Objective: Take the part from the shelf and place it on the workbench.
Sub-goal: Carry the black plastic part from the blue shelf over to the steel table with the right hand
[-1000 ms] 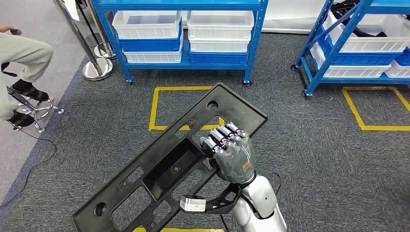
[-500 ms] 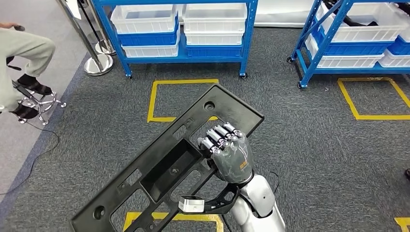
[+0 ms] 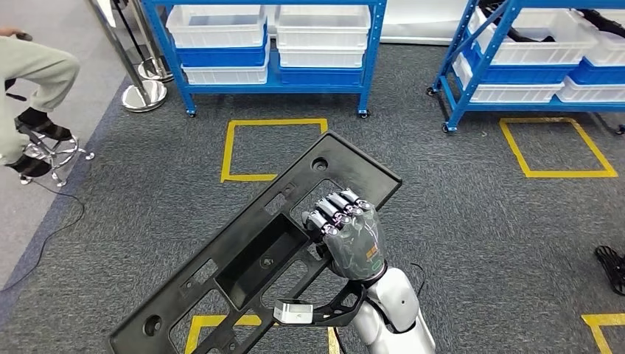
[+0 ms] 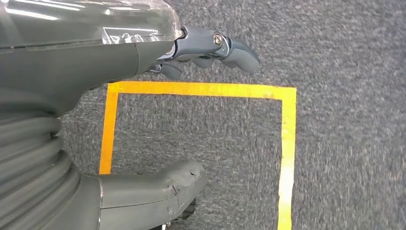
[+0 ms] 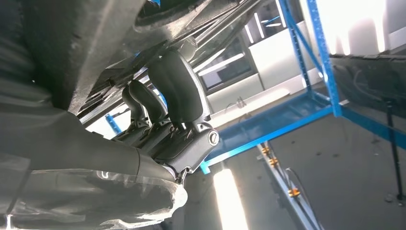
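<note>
Grey carpet (image 3: 479, 221) below, right hand (image 3: 352, 240) clamps the part (image 3: 258, 258) clear of the shelf (image 3: 273, 44); left hand (image 4: 143, 120) spread, placement pending.

Even, bright light; wrist-view window glare

Right hand (image 3: 352, 240) raised at centre, near the body, knuckles up, fingers (image 5: 177, 91) curled tight around the black part (image 3: 250, 251). Left hand (image 4: 143, 115) hanging low over the floor, palm empty, fingers apart.
</note>
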You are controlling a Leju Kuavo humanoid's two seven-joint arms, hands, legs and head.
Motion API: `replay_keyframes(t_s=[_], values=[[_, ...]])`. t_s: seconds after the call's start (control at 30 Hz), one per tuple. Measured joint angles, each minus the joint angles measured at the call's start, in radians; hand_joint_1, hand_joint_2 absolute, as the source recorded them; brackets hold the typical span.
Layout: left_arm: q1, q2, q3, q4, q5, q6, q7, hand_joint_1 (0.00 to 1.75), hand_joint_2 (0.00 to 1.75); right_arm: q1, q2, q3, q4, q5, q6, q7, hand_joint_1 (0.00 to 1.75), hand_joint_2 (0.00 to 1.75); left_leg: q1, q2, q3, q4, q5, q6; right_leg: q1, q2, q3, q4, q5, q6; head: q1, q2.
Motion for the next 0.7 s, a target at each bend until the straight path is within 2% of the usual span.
replay_keyframes(t_s=[0.07,0.1,0.13,0.2,0.23,0.3,0.37,0.4,0.43,0.47,0.5,0.57,0.6,0.63,0.7], values=[[0.0,-0.001,0.0,0.0,-0.001,0.0,0.0,0.0,1.75,-0.002,0.0,0.004,0.0,0.0,0.0,0.001,1.75,1.75,-0.005,0.013,-0.004,0.012,-0.005,-0.009,0.008,-0.034,0.065,-0.111,0.027,-0.015,0.0,0.0],[0.0,-0.002,0.0,0.0,-0.001,0.0,0.0,0.0,1.75,-0.003,0.0,0.006,0.0,0.001,0.0,0.003,1.75,1.75,-0.007,0.02,-0.005,0.016,-0.007,-0.015,0.012,-0.042,0.077,-0.136,0.03,-0.023,0.0,0.0],[-0.001,-0.002,0.0,0.0,-0.001,-0.001,0.0,0.0,1.75,-0.003,-0.001,0.008,0.001,0.001,0.0,0.005,1.75,1.75,-0.008,0.028,-0.006,0.017,-0.008,-0.02,0.016,-0.04,0.076,-0.142,0.028,-0.03,0.0,0.0],[-0.003,-0.003,0.0,0.0,-0.003,-0.002,0.0,0.0,1.75,-0.004,-0.002,0.01,0.0,0.003,0.0,0.008,1.75,1.75,-0.007,0.033,-0.006,0.02,-0.012,-0.032,0.013,-0.019,0.073,-0.148,0.036,-0.042,0.0,0.0],[-0.004,-0.003,0.0,0.0,-0.004,-0.002,0.0,0.0,1.75,-0.004,-0.002,0.012,0.0,0.004,0.0,0.01,1.75,1.75,-0.005,0.021,-0.01,0.032,-0.024,-0.039,0.011,-0.01,0.072,-0.152,0.04,-0.049,0.0,0.0],[-0.003,-0.004,0.0,0.0,-0.004,-0.002,0.0,0.0,1.75,-0.007,-0.002,0.018,0.0,0.008,0.0,0.015,1.75,1.75,-0.001,-0.019,-0.043,0.11,-0.078,-0.048,0.006,0.007,0.07,-0.158,0.048,-0.06,-0.001,0.0],[0.0,-0.004,0.001,0.0,-0.005,-0.002,0.0,0.0,1.75,-0.008,-0.003,0.023,0.002,0.013,0.0,0.02,1.75,1.75,0.001,-0.042,-0.098,0.236,-0.139,-0.052,0.005,0.029,0.064,-0.156,0.052,-0.064,-0.001,0.0],[0.001,-0.004,0.002,0.0,-0.004,-0.002,0.0,0.0,1.75,-0.008,-0.004,0.025,0.004,0.014,0.0,0.022,1.75,1.75,0.001,-0.045,-0.116,0.276,-0.149,-0.053,0.006,0.041,0.061,-0.155,0.053,-0.064,-0.001,0.0],[0.002,-0.005,0.002,0.0,-0.004,-0.002,0.001,0.0,1.75,-0.008,-0.005,0.025,0.005,0.015,0.0,0.023,1.75,1.75,0.001,-0.047,-0.121,0.286,-0.141,-0.052,0.006,0.053,0.059,-0.152,0.054,-0.063,-0.001,0.0],[0.002,-0.005,0.003,0.0,-0.004,-0.002,0.001,0.0,1.75,-0.008,-0.006,0.025,0.006,0.015,0.0,0.024,1.75,1.75,0.001,-0.051,-0.105,0.254,-0.114,-0.049,0.007,0.065,0.058,-0.15,0.055,-0.062,-0.001,0.0],[0.001,-0.004,0.003,0.0,-0.004,-0.001,0.001,0.0,1.75,-0.008,-0.006,0.026,0.006,0.015,0.0,0.024,1.75,1.75,0.001,-0.061,-0.076,0.193,-0.076,-0.044,0.007,0.076,0.057,-0.148,0.055,-0.061,-0.001,0.0],[0.001,-0.002,0.004,0.0,-0.005,0.0,0.0,0.0,1.75,-0.009,-0.007,0.028,0.006,0.015,0.0,0.024,1.75,1.75,0.001,-0.103,-0.018,0.068,-0.027,-0.031,0.008,0.098,0.054,-0.145,0.059,-0.055,0.0,0.0],[0.001,-0.002,0.004,0.0,-0.005,0.0,0.0,0.0,1.75,-0.01,-0.007,0.03,0.006,0.015,0.0,0.025,1.75,1.75,-0.001,-0.119,-0.003,0.034,-0.019,-0.026,0.006,0.108,0.05,-0.144,0.062,-0.05,0.0,0.0],[0.0,-0.001,0.004,0.0,-0.005,0.001,0.0,0.0,1.75,-0.011,-0.007,0.032,0.006,0.015,0.0,0.025,1.75,1.75,-0.003,-0.125,0.002,0.02,-0.02,-0.022,0.004,0.117,0.045,-0.144,0.066,-0.043,0.0,0.0],[-0.002,-0.002,0.005,0.0,-0.006,0.002,0.0,0.0,1.75,-0.011,-0.008,0.034,0.006,0.015,0.0,0.027,1.75,1.75,-0.003,-0.107,0.006,0.007,-0.012,-0.014,0.0,0.131,0.039,-0.146,0.073,-0.03,-0.001,0.0]])
